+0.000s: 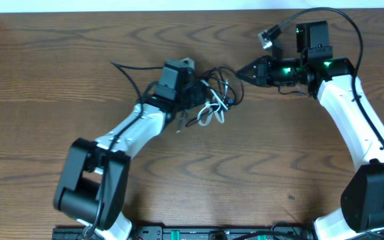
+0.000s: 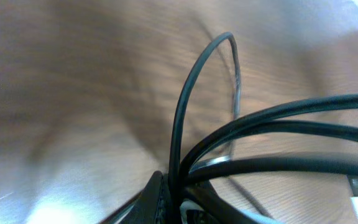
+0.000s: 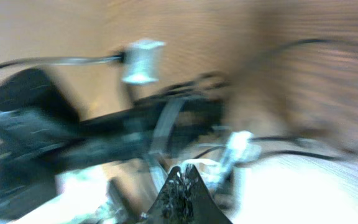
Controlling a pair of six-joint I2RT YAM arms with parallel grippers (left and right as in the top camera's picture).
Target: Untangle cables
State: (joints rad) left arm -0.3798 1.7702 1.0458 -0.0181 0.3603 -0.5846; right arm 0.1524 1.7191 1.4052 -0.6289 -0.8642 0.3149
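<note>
- The brown wood-grain table (image 1: pixel 59 40) fills the overhead view and carries both arms and the cable heap near its centre.
- The white-shelled left arm (image 1: pixel 135 127) reaches from the lower left edge up towards the centre. The white-shelled right arm (image 1: pixel 352 113) rises along the right side and bends left at the top.
- The left gripper (image 1: pixel 193 93) sits in the left part of the heap. In the left wrist view its jaws (image 2: pixel 166 199) are closed on a bundle of thin black cables (image 2: pixel 278 115), which fan out from between them, one arching upward in a loop.
- The right gripper (image 1: pixel 241 72) points left, its tip just beside the upper right edge of the heap. In the right wrist view its fingers (image 3: pixel 182 183) meet at a point. That view is too blurred to show whether any strand is pinched between them.
- The thin black cables (image 1: pixel 222 83) lie looped over one another at the table centre, between the two grippers. The black line to the upper left is the left arm's own camera cable.
- The short thin white cable (image 1: pixel 209 115) curls at the lower edge of the heap, interwoven with the black loops.
- The left arm's pale, boxy wrist camera on its black lead appears in the right wrist view, blurred.
</note>
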